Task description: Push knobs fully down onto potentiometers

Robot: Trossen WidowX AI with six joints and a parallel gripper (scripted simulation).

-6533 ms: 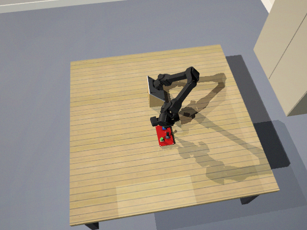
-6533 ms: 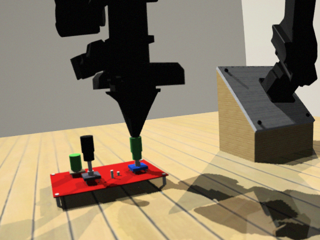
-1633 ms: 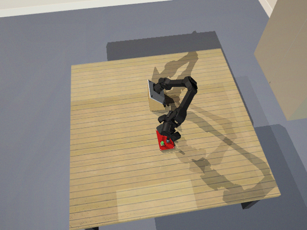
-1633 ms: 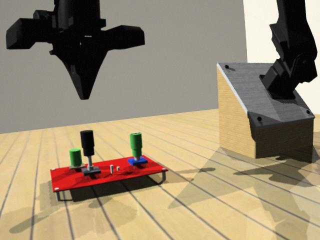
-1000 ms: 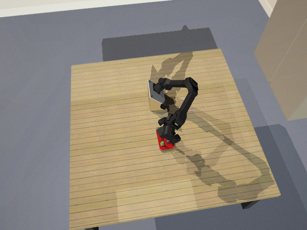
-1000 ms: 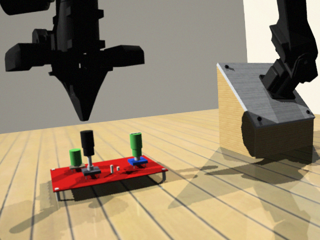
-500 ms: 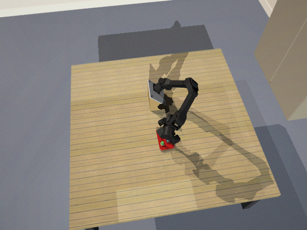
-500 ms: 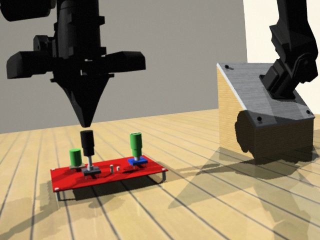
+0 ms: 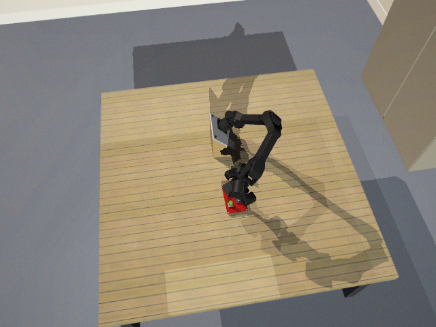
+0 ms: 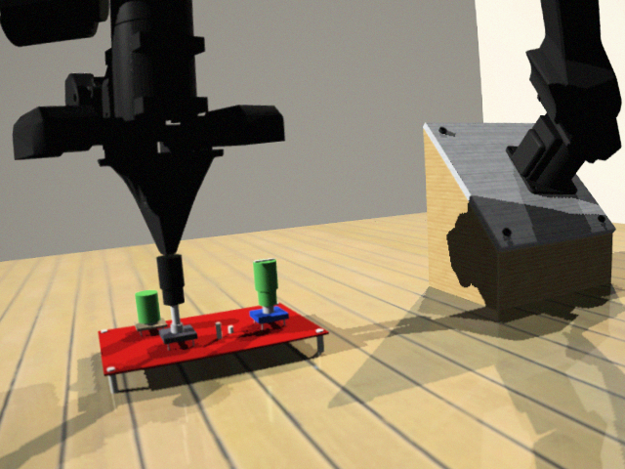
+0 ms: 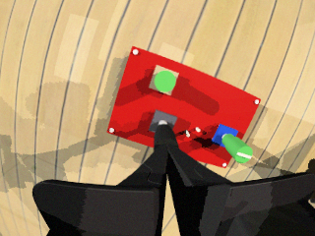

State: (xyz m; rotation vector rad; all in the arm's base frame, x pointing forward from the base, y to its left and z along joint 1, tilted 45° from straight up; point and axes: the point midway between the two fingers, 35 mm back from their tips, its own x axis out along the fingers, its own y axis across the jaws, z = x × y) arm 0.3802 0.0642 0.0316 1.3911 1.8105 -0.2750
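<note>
Rn gripper [image 10: 169, 252] [image 11: 165, 149] is closed w/ nothing gripped, tips down at top of black knob [image 10: 170, 278] [image 11: 164, 138], which sits high on its shaft above the gray pot. [image 10: 177, 334] [image 11: 162, 119]. Red PCB [image 9: 236, 210] [image 10: 145, 353] [image 11: 197, 98] stands on short legs on table [image 9: 158, 211] [image 10: 353, 429] [image 11: 39, 49]. Tall green knob [image 10: 265, 282] [image 11: 238, 148] is above blue pot. [image 10: 269, 316] [image 11: 225, 135], w/ a bit of shaft showing btwn.

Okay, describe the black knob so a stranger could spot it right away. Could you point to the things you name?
On the table [image 9: 140, 228] [image 10: 353, 429] [image 11: 30, 29] stands a red board [image 9: 235, 210] [image 10: 131, 353] [image 11: 207, 86]. The black knob [image 10: 170, 279] [image 11: 164, 136] tops its dark grey block; the other two knobs are green.
</note>
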